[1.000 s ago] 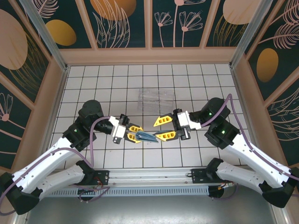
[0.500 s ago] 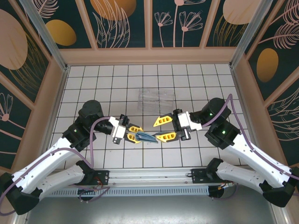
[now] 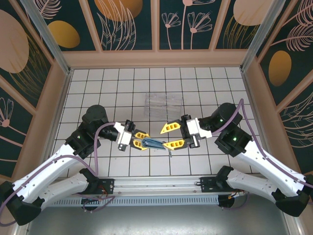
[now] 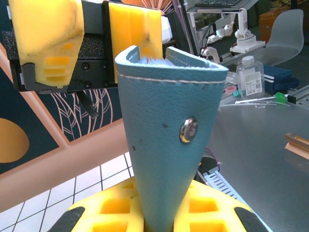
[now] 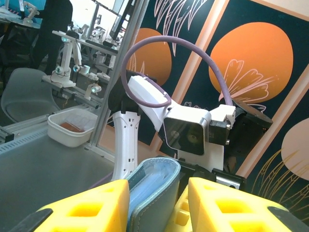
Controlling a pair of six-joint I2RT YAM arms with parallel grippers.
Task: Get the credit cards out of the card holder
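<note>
the left arm (image 3: pixel 49 171) and the right arm (image 3: pixel 264 161) have white shells on their long links and black housings at the joints. a purple-grey cable (image 5: pixel 159 39) loops from each arm's upper joint to its wrist. each wrist is a white block, and the left one carries a black camera box. the left fingers (image 3: pixel 142 134) and the right fingers (image 3: pixel 171 127) are bright yellow and wedge-shaped, with moulded rectangular recesses. the right ones sit against a black textured plate with dark hex screws.
</note>
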